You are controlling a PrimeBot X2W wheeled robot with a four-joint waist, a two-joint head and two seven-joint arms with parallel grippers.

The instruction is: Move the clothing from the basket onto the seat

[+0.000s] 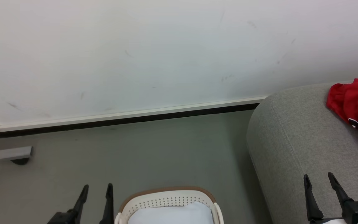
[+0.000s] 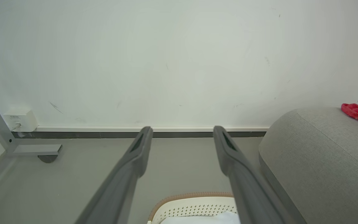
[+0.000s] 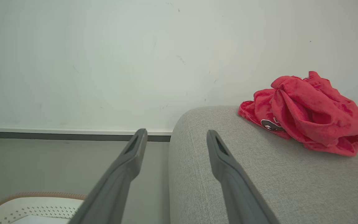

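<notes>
On seat [image 3: 259,174]: clothing [image 3: 309,112] w/ unreadable logo [image 3: 270,125]

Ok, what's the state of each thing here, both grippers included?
clothing: crumpled heap, lying on the seat.
seat: bears the clothing on top.
basket: upright on the floor, a pale thing inside.
left gripper: open, holding nothing.
right gripper: open, holding nothing.

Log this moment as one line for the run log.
clothing: heaped on seat | basket: on floor beside seat | left gripper: open, empty | right gripper: open, empty
</notes>
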